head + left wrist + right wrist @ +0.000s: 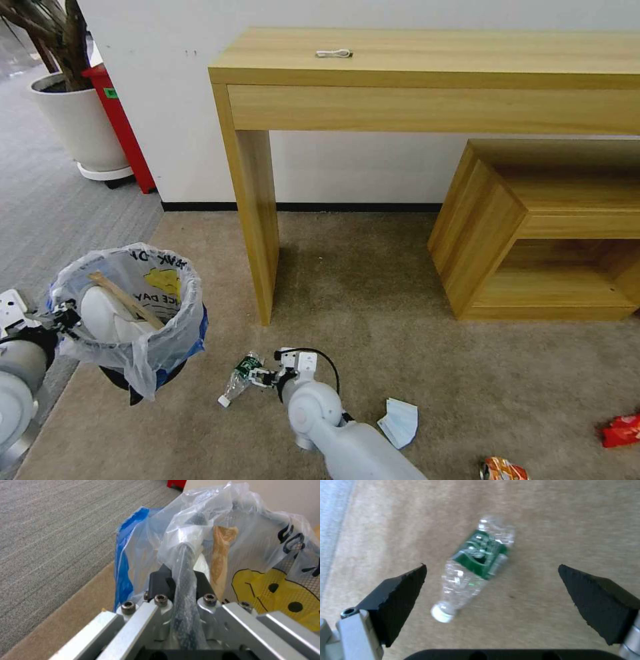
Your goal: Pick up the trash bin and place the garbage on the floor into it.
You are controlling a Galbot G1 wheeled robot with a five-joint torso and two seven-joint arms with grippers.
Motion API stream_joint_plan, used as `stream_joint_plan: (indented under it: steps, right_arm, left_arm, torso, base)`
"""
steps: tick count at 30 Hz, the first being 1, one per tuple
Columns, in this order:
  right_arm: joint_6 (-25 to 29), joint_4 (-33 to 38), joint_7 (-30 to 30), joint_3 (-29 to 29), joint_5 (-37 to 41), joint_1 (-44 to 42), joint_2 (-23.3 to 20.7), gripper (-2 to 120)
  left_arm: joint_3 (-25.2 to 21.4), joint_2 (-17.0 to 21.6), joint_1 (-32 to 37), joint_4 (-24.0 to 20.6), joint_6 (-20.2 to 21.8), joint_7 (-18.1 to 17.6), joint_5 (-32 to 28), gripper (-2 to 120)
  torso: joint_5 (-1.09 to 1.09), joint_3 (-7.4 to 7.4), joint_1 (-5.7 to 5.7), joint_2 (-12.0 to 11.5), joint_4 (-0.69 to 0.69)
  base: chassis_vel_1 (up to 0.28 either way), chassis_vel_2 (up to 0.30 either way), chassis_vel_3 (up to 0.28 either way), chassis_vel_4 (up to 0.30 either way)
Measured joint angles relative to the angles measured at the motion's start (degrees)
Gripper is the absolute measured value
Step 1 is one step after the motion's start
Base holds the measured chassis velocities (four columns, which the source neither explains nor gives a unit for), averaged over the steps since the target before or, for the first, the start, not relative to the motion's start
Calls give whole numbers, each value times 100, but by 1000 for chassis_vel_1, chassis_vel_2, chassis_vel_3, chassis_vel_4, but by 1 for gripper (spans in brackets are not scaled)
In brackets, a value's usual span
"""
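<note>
The trash bin, black with a crinkly printed bag, hangs tilted at my left over the floor. My left gripper is shut on its bagged rim. Inside lie a white slipper and a wooden stick, and the stick shows through the bag. A crushed plastic bottle with a green label lies on the carpet. My right gripper hovers open just above the bottle, which sits between the black fingers. Further garbage lies to my right: a pale blue mask, an orange can and a red wrapper.
A wooden desk's leg stands just beyond the bottle. A low wooden shelf sits at the right. A white plant pot and a red object stand on the grey carpet at far left.
</note>
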Motion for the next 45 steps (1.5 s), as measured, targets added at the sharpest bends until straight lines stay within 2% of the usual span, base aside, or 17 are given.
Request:
stream_joint_plan:
  steps: [3,22,27,35,45]
  right_arm:
    - [29,-260,-187,75,-173,27,232,100]
    - [480,-1564,-1034,524,-1007,189,221,100]
    - [594,-1689,-1336,540,-1165,164,218,100]
    - [998,-1760,-2161,402,-1466,74,214,100]
    - [1449,-1891,-2277,279,-1584,-6,214,100]
  left_arm:
    - [31,-49,23,-20,0,4,24,2]
    - [149,-72,15,28,-10,93,145,2]
    - [233,-72,-25,44,-14,95,172,2]
    - [336,-105,-28,63,-33,109,275,2]
    - [279,-101,134,-23,-42,114,363,2]
  torso:
    - [1,0,0,0,2]
    - [1,0,0,0,0]
    - [1,0,0,0,0]
    - [1,0,0,0,0]
    - [2,0,0,0,0]
  base:
    - [0,0,0,0]
    - [0,0,0,0]
    - [0,0,0,0]
    - [0,0,0,0]
    - [0,0,0,0]
